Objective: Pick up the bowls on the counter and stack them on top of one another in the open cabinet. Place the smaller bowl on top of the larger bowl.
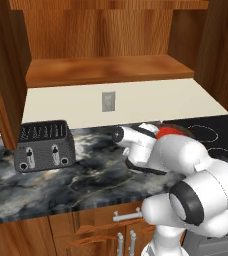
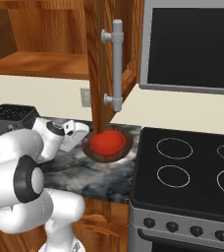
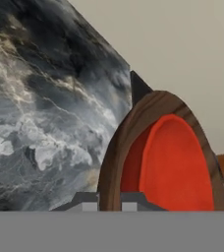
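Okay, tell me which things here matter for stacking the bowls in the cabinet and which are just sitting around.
Part of the job:
- red bowl, sitting inside the brown bowl
- brown bowl, held above the counter
- counter
- open cabinet, shelf board
- gripper, holding the brown bowl's rim

Just lying about:
- toaster
- stovetop
- wall outlet
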Controlling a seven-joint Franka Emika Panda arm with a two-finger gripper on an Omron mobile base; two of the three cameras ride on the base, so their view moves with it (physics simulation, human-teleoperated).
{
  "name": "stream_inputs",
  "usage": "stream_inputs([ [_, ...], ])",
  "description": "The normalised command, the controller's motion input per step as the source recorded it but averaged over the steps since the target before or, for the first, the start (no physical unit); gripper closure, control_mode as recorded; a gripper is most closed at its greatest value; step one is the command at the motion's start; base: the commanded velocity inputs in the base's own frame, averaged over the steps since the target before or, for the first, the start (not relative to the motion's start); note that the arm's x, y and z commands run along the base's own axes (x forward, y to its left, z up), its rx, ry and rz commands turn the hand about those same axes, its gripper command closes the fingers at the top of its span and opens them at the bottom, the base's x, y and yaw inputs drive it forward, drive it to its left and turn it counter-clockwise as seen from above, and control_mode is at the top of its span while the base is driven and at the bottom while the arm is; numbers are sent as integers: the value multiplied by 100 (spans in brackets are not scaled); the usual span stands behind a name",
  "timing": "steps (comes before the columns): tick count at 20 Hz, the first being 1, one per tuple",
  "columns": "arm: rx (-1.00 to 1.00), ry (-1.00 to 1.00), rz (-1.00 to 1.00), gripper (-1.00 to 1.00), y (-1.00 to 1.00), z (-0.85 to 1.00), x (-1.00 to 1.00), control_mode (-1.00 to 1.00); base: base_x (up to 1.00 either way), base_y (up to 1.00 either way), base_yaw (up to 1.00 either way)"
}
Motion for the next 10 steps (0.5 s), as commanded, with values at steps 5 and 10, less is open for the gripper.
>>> stream_inputs([
  [5,0,0,10,100,15,32,-14,-100,0,0,0],
  [10,1,0,11,100,12,35,-20,-100,0,0,0],
])
